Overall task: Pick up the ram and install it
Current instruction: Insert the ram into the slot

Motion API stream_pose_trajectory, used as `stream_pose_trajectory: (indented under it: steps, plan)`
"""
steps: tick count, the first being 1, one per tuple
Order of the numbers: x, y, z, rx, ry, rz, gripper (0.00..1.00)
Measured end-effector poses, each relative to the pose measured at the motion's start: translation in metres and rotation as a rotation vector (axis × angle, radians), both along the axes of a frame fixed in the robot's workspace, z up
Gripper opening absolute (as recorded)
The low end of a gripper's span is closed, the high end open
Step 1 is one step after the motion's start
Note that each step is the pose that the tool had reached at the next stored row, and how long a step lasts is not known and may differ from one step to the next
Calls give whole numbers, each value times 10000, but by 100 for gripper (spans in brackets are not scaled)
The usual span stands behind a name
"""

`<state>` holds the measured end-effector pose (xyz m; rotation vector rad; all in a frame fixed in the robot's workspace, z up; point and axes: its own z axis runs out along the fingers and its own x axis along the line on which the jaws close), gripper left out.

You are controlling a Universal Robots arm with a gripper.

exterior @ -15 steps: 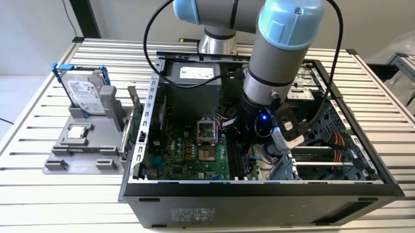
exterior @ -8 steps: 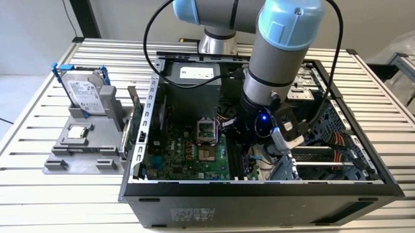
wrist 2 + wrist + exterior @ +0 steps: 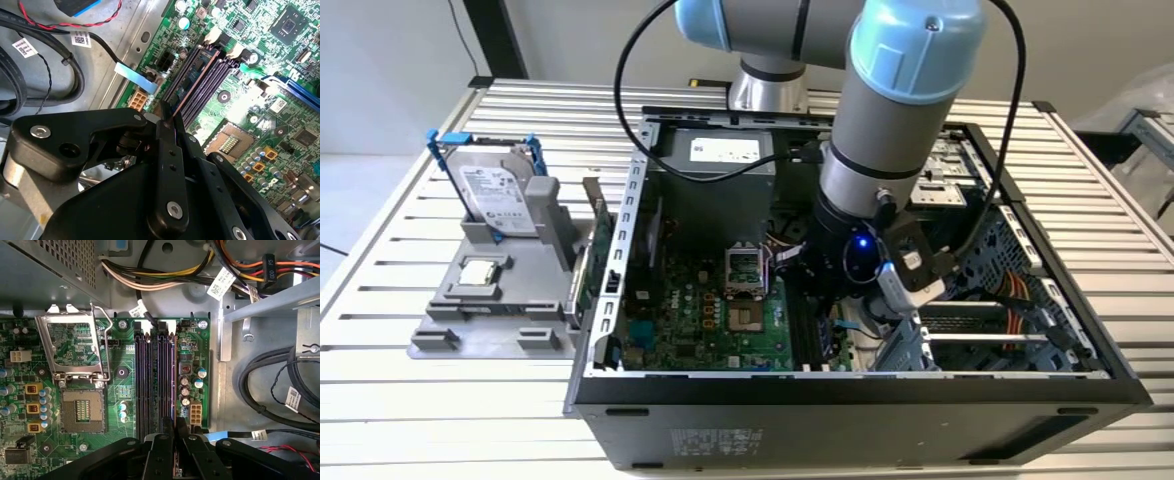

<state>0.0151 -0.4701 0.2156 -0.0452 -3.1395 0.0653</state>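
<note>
In the exterior view the arm reaches down into the open computer case (image 3: 620, 300), its gripper (image 3: 834, 300) low over the motherboard (image 3: 707, 315). In the second wrist view the fingers (image 3: 167, 145) pinch what looks like the ram (image 3: 192, 85), edge-on in the memory slots (image 3: 210, 85). In the first wrist view the empty CPU socket (image 3: 82, 410) lies beside those slots.

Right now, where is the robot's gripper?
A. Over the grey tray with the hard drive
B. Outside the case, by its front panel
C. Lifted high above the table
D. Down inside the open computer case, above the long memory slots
D: in the exterior view the gripper is down inside the computer case, and in both wrist views its fingers hold the ram over the memory slots.
</note>
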Motion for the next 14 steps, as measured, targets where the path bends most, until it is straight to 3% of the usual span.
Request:
stream_pose_trajectory:
  steps: [14]
  plan:
    - [-10, 0, -23, -2, 1, 1, 0]
